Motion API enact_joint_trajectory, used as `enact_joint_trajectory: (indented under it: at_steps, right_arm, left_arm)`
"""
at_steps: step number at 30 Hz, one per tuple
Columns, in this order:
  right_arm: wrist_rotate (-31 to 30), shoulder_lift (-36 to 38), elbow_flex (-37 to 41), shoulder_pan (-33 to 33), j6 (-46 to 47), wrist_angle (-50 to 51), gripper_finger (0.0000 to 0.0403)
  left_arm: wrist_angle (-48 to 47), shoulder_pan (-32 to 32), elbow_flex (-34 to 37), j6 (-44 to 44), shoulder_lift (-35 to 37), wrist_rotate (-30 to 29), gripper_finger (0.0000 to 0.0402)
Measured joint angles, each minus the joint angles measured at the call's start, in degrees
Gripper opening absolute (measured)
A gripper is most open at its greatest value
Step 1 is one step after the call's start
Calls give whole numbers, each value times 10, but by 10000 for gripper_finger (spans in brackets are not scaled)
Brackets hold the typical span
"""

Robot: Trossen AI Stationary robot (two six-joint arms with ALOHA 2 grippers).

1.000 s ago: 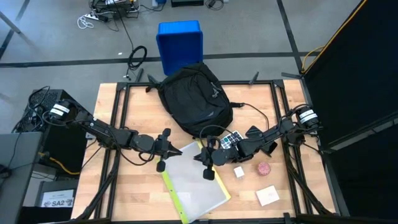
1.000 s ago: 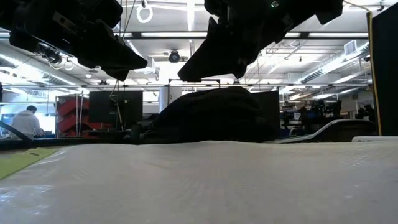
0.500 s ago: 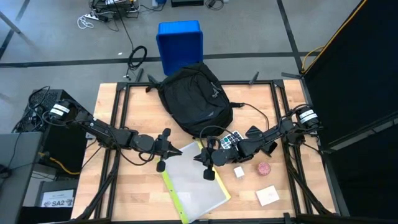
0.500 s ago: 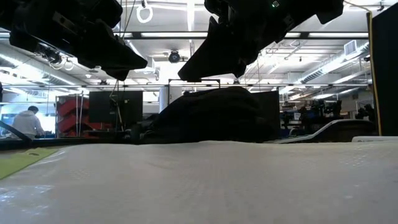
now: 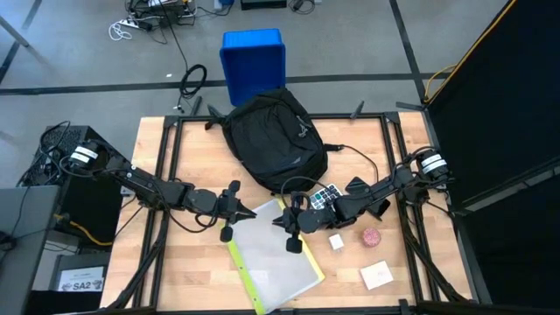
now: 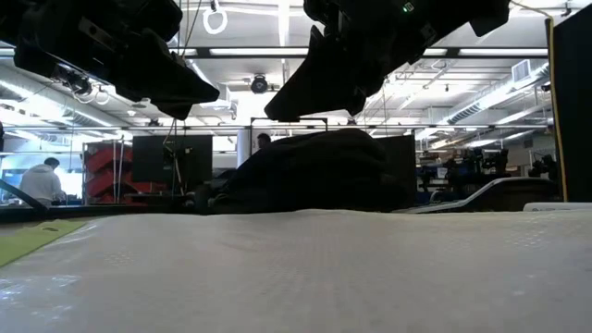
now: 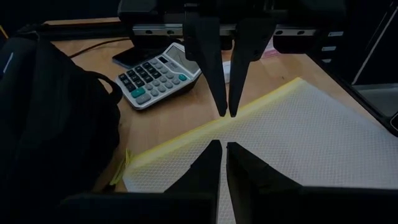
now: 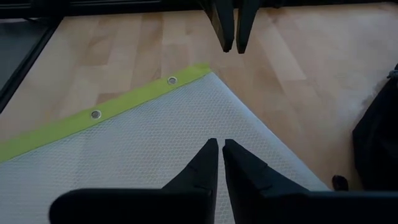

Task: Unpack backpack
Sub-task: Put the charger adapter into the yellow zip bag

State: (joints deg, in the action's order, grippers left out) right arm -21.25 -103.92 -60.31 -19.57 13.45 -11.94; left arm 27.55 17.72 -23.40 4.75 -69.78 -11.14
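Observation:
The black backpack [image 5: 273, 140] lies on the far half of the table, its near side showing in my left wrist view [image 7: 56, 118]. A white mesh pouch with a yellow-green edge [image 5: 276, 255] lies flat on the near middle of the table. My left gripper [image 5: 248, 213] and my right gripper [image 5: 276, 221] hover above the pouch's far corner, tip to tip, both shut and with nothing between their fingers. From table height both grippers [image 6: 213, 95] [image 6: 270, 118] hang well clear of the pouch.
A calculator [image 7: 158, 74] lies beside the backpack's near right side. A small white cube [image 5: 336, 241], a pink ball [image 5: 371, 237] and a white pad [image 5: 377, 275] lie at the near right. A blue bin [image 5: 254, 61] stands on the floor beyond the far edge.

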Motion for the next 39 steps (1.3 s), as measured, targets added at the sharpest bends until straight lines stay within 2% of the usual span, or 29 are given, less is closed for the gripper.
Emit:
enact_joint_trajectory:
  at_steps: [21,32,39]
  right_arm:
    - [0,0,0,2,20,0,6]
    - [0,0,0,6,19,0,11]
    - [0,0,0,6,19,0,2]
  left_arm:
    - [5,0,0,0,0,0,0]
    - [188,0,0,0,1,-6,0]
    - [193,-1,0,-1,0,-6,0]
